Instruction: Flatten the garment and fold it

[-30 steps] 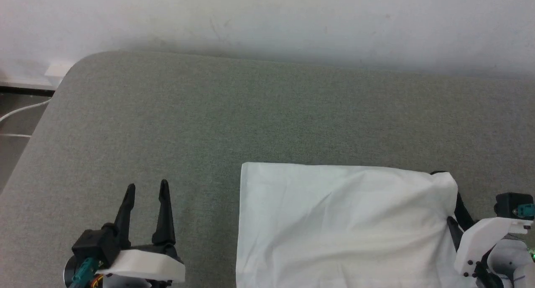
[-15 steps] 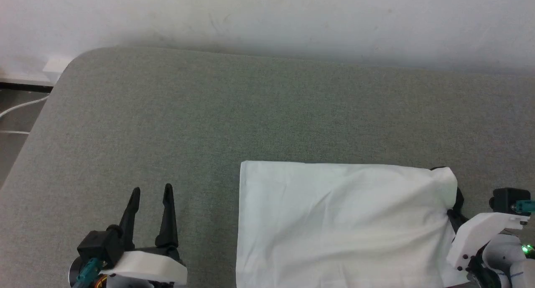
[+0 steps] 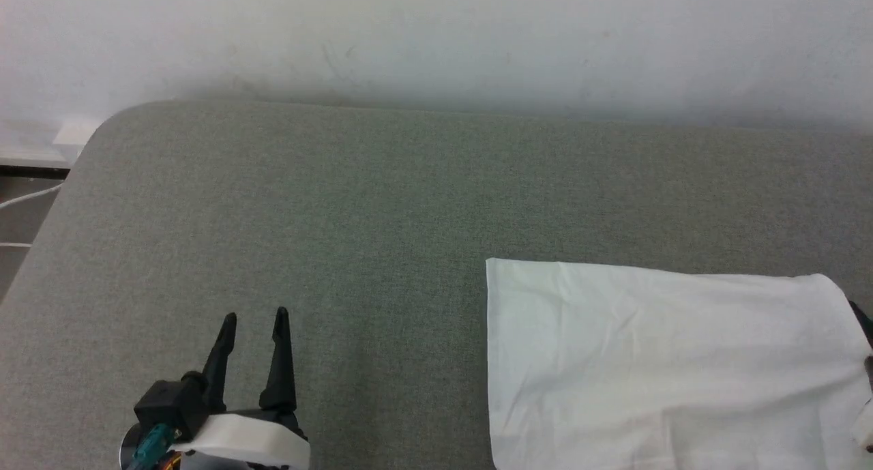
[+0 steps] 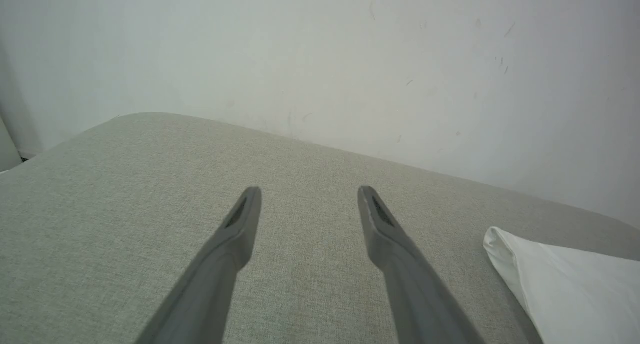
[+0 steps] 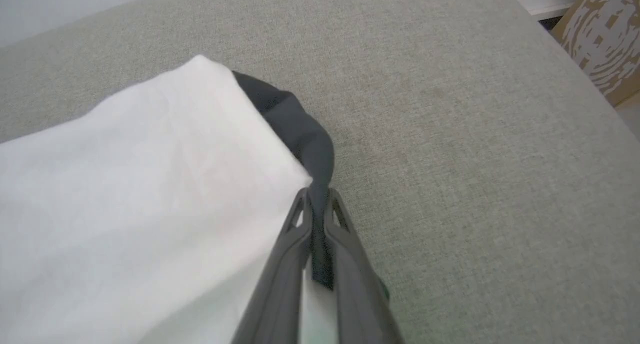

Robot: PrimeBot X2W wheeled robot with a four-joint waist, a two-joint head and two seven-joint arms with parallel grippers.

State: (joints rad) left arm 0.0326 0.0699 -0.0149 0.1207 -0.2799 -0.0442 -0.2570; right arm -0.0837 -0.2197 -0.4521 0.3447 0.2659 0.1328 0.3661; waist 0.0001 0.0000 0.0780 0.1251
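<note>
One fold in hand: my right end effector [image 5: 316, 196] pinches the garment [image 5: 125, 184], left end effector [image 3: 254, 316] released; next, probably carry it across.

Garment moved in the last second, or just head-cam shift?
Yes. The garment slid right: its left edge lies much farther from the grey pad's rounded corner than before, beyond the small camera shift. The right gripper is shut on its black edge.
</note>
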